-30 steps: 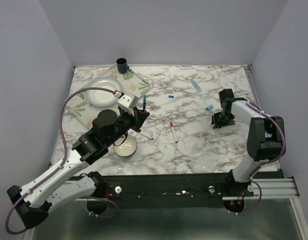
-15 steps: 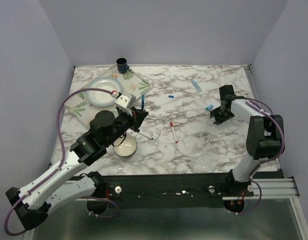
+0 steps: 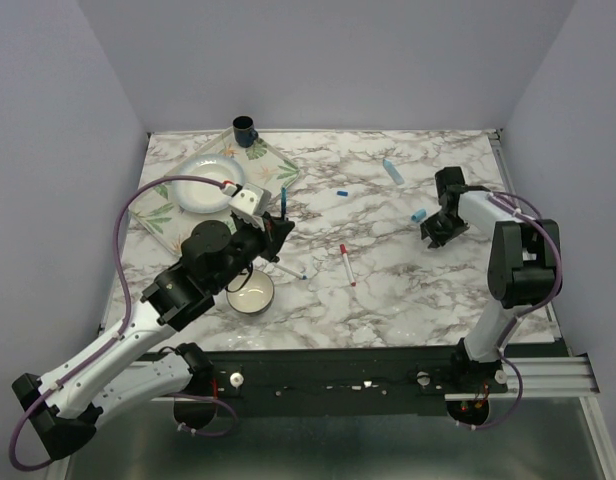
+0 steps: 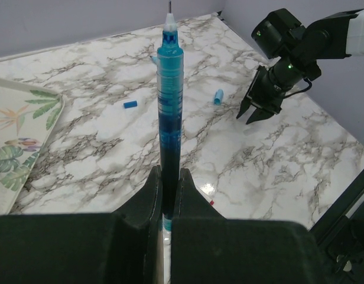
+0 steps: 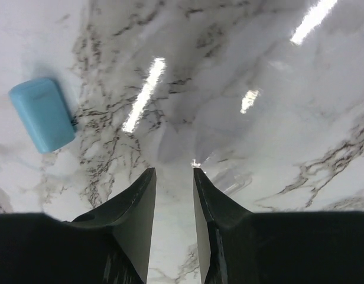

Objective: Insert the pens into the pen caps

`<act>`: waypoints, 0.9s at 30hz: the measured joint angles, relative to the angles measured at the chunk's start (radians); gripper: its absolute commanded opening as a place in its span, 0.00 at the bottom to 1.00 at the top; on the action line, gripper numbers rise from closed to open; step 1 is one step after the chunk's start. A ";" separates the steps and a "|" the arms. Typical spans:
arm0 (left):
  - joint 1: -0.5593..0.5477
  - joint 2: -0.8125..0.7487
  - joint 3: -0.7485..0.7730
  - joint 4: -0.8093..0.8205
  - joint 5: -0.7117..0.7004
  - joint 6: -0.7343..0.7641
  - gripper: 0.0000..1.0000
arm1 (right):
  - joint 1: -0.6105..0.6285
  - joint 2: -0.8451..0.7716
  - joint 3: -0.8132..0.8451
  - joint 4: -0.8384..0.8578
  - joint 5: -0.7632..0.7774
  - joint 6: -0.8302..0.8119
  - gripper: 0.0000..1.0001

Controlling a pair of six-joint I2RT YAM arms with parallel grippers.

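My left hand (image 4: 168, 177) gripped the blue pen (image 4: 169, 118) upright, tip up, ready for capping; my right hand (image 5: 172, 177), slightly parted and empty, hung over the surface (image 5: 259, 59) beside the light blue cap (image 5: 42, 114).

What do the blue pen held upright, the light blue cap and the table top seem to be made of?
Blue pen: probably translucent glossy plastic; darker ink shows through the barrel.
Light blue cap: opaque plastic, rather matte, with no highlights.
Table top: glossy and marble-veined, mirroring the lamps; real stone or printed laminate, I cannot tell.
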 measured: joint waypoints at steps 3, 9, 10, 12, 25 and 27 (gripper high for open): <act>0.000 0.004 0.000 0.000 -0.001 0.000 0.00 | 0.000 0.002 0.031 0.022 0.001 -0.141 0.38; 0.000 0.005 -0.004 0.000 0.000 0.000 0.00 | 0.000 0.001 0.029 0.063 -0.019 -0.410 0.38; 0.000 0.005 -0.005 0.000 0.000 0.000 0.00 | 0.000 -0.003 0.015 0.079 -0.028 -0.451 0.39; 0.000 0.005 -0.005 0.000 0.000 0.000 0.00 | 0.000 -0.005 -0.008 0.094 -0.035 -0.503 0.39; 0.000 0.001 -0.007 0.000 -0.002 -0.001 0.00 | 0.000 -0.054 -0.095 0.158 -0.084 -0.740 0.37; 0.000 0.001 -0.007 0.000 -0.002 -0.001 0.00 | 0.000 -0.069 -0.115 0.165 -0.110 -0.758 0.37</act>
